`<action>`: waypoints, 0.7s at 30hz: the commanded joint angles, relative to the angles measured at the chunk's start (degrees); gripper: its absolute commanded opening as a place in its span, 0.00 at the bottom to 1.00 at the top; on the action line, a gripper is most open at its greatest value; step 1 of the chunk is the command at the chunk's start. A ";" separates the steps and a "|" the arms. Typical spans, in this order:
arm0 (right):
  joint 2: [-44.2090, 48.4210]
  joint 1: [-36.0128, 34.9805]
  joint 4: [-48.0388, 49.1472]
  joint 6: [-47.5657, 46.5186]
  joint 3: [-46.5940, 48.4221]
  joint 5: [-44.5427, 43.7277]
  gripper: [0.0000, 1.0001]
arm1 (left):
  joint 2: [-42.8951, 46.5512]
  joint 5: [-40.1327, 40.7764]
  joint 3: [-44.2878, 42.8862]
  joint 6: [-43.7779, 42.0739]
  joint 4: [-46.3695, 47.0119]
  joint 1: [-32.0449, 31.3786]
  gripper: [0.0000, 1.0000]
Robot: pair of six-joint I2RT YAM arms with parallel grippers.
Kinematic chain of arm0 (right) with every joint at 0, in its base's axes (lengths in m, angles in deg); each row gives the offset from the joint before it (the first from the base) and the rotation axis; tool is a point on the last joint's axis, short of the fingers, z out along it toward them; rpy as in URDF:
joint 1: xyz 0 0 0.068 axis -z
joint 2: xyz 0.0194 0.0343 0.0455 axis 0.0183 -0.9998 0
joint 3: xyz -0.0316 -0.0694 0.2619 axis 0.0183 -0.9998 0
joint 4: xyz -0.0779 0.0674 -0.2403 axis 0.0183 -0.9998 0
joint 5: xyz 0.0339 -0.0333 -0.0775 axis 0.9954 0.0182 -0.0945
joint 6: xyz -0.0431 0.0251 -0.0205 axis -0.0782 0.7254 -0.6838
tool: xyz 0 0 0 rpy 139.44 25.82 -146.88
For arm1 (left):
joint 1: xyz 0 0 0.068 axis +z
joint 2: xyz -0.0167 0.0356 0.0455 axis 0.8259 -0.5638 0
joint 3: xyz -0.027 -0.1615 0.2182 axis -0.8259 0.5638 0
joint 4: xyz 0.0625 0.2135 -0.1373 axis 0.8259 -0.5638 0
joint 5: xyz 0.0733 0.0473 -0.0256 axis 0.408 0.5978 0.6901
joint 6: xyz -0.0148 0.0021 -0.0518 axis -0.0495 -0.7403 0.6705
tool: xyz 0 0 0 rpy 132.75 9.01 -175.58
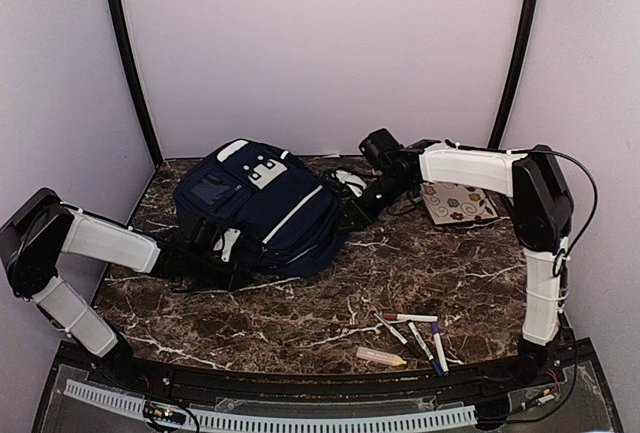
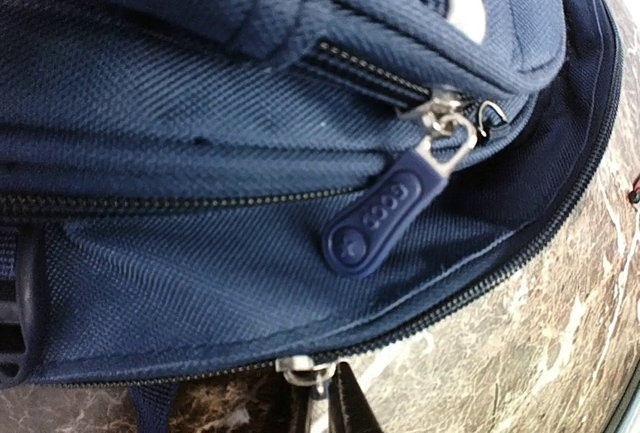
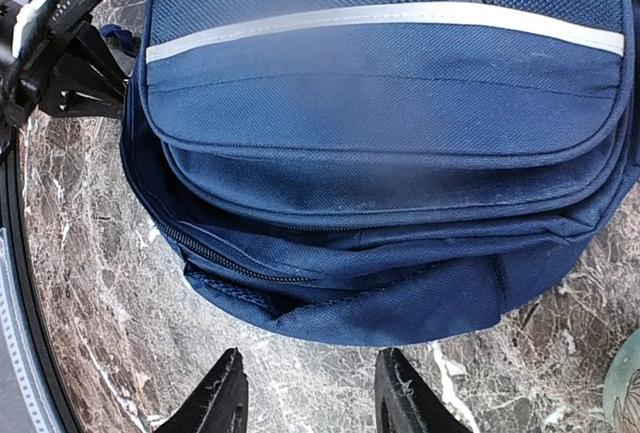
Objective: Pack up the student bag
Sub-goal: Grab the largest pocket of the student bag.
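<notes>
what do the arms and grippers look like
Both the left arm and right arm have white boxy links between black joints. The right gripper has black, tapered fingers. A thin black cable loops beside the right arm's elbow.

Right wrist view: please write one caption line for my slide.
Open right gripper above the marble table, facing the navy student bag and its striped front.

Right pincer (image 3: 310, 358) stands parted just beside the student bag (image 3: 380, 153) — not touching it.

there are one student bag (image 1: 262, 215), one patterned notebook (image 1: 458, 203), four pens (image 1: 410, 318) and one pale highlighter (image 1: 381, 356).
</notes>
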 commanded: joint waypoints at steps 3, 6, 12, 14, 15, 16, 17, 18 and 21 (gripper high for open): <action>-0.59 -1.03 1.08 -0.06 0.50 0.47 0.43 | 3.35 0.68 2.10 0.78 -1.10 0.13 0.00; 0.00 -1.99 0.93 -0.18 2.31 -0.32 0.42 | 4.53 0.47 1.93 1.02 -3.05 0.13 0.00; -2.37 -5.85 2.00 0.20 8.29 -0.91 0.41 | 8.09 -1.87 2.76 2.16 -5.68 -0.09 0.00; -6.34 -7.14 1.77 0.92 11.69 -0.42 0.40 | 9.20 -2.22 2.79 2.91 -6.93 -0.67 0.00; -8.24 -7.47 1.60 1.36 13.86 -0.05 0.39 | 9.98 -2.20 2.81 3.18 -7.62 -1.05 0.00; -10.45 -7.72 1.27 1.83 16.24 0.29 0.39 | 10.55 -2.13 2.78 3.45 -8.41 -1.41 0.00; -12.54 -7.88 0.92 2.28 18.75 0.63 0.38 | 11.08 -2.11 2.78 3.71 -9.17 -1.72 0.00; -14.84 -8.09 0.56 2.73 21.42 0.97 0.38 | 11.61 -2.11 2.87 3.98 -9.93 -1.99 0.00; -21.29 -9.38 -1.46 3.17 28.51 1.25 0.38 | 12.71 -2.32 3.18 4.85 -11.22 -3.67 0.00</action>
